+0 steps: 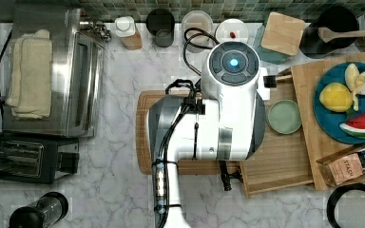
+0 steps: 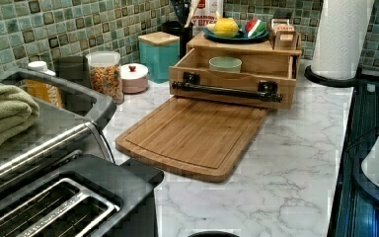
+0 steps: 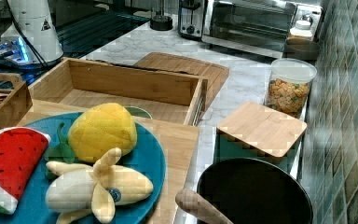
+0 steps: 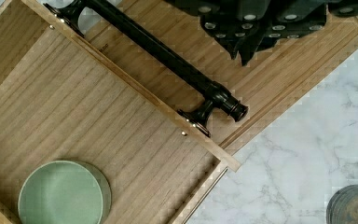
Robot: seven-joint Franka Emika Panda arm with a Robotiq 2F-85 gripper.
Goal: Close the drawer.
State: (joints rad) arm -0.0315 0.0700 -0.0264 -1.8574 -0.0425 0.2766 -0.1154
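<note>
- The drawer (image 2: 232,79) is sitting pulled well out of its bamboo stand (image 2: 237,47), front panel facing the cutting board (image 2: 192,136). Looks left open so the inside is reachable; closing it is not yet done.
- A small green bowl (image 4: 60,193) is resting on the drawer floor near the back, w/ nothing else showing inside. Prob. light enough to ride along when the front gets pushed.
- The black bar handle (image 4: 168,60) is running along the drawer front on two posts, overhanging the cutting board's edge in the wrist view.
- The blue plate (image 3: 144,154) w/ toy fruit is sitting on top of the stand, so the stand has some weight on it and should be less likely to slide under a push – a guess.
- The gripper (image 4: 247,51) is hanging above the cutting board, just outside the drawer front, apart from the handle, not touching it. Fingertips are reading as pressed close together, holding nothing.
- Rel. to the gripper: drawer front lies just beside it, w/ the handle between fingertips and panel; the drawer's open interior is on the far side of that panel.
- Judgement: the approach is under way; next is to press on the front panel or handle, twd the stand.
</note>
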